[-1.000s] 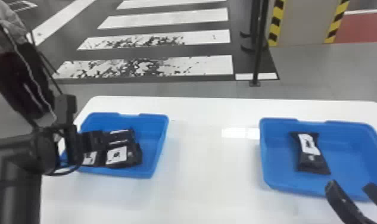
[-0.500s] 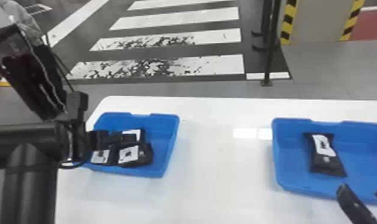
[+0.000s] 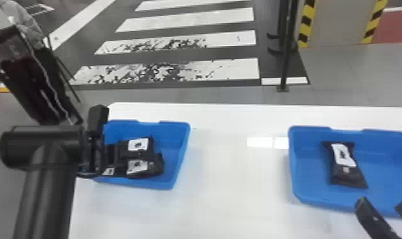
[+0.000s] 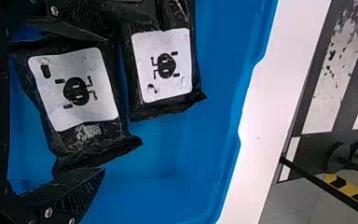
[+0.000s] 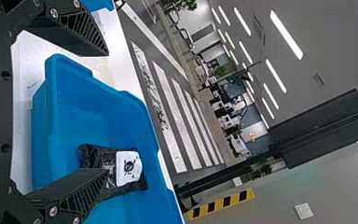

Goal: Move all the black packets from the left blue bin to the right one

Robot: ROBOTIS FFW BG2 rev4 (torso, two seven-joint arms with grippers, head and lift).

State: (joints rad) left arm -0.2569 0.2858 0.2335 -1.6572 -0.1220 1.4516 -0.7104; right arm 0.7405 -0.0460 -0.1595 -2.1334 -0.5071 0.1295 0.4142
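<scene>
Centre the wide-open, empty left jaws about the near packet [image 4: 77,91], toward 6 o'clock in the left blue bin [image 3: 173,139], and close squarely, clearing the far packet [image 4: 163,65] toward 12; right jaws open, empty.

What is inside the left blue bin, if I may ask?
The left blue bin holds at least three black packets; the left arm covers its left end, hiding anything there.

I see crinkled, slightly glossy black plastic packets [image 4: 91,133] with smooth white rectangular labels [image 4: 77,111], smooth blue plastic bins [image 3: 382,178] and a smooth, glossy white desk [image 3: 235,184].
</scene>
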